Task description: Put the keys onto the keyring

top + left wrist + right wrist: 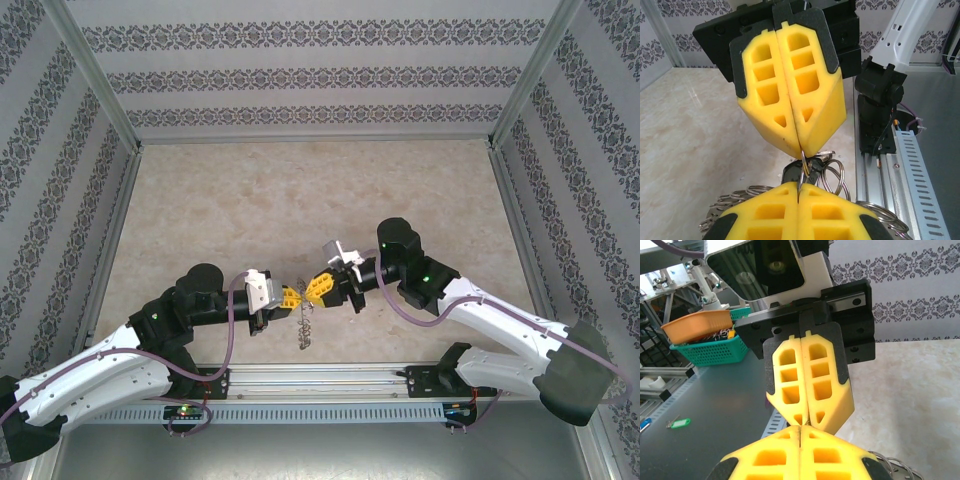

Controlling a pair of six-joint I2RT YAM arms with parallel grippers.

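My two grippers meet tip to tip high over the near middle of the table. The left gripper point(290, 296) point(799, 186) and the right gripper point(316, 287) point(801, 150) point(800, 427) are both shut on one thin wire loop point(803, 165) of the keyring. The keyring point(305, 328) hangs below the fingertips, its grey loops spreading out beside my left fingers point(735, 197) and showing at the lower right of the right wrist view point(890, 462). A key with a dark head point(792, 174) hangs just behind the pinched loop, mostly hidden by the fingers.
An aluminium rail point(320, 380) and a slotted cable duct point(917, 170) run along the near table edge. Patterned walls close in the marble tabletop point(300, 200). Off the table stand an orange tray point(702, 322) and a teal basket point(710, 347).
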